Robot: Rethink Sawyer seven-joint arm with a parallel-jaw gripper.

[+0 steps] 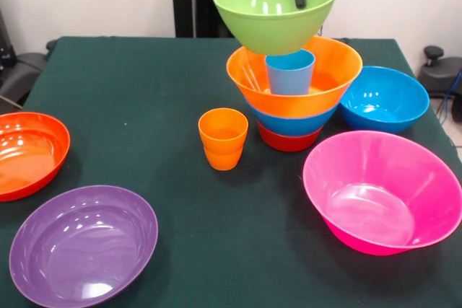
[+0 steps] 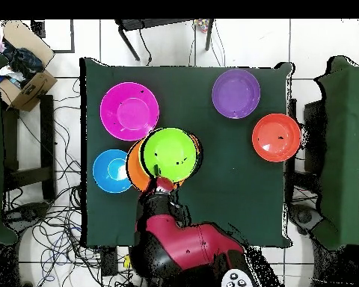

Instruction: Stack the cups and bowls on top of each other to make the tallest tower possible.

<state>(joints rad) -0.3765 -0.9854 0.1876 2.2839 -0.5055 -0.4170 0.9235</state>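
My gripper (image 1: 299,1) is shut on the far rim of the lime green bowl (image 1: 274,11), with one finger inside it. It holds the bowl in the air just above the tower (image 1: 292,99). The tower is a red-orange bowl at the bottom, then a blue bowl, then an orange bowl (image 1: 332,70) with the light blue cup (image 1: 290,71) standing in it. One orange cup stands on the table left of the tower. In the overhead view the green bowl (image 2: 169,155) covers most of the tower, and the gripper (image 2: 164,181) is at its near rim.
Loose bowls stand around the tower: blue (image 1: 382,99) to its right, large pink (image 1: 382,192) at the front right, purple (image 1: 83,247) at the front left, red-orange (image 1: 25,153) at the left edge. The table has a dark green cloth (image 1: 144,84).
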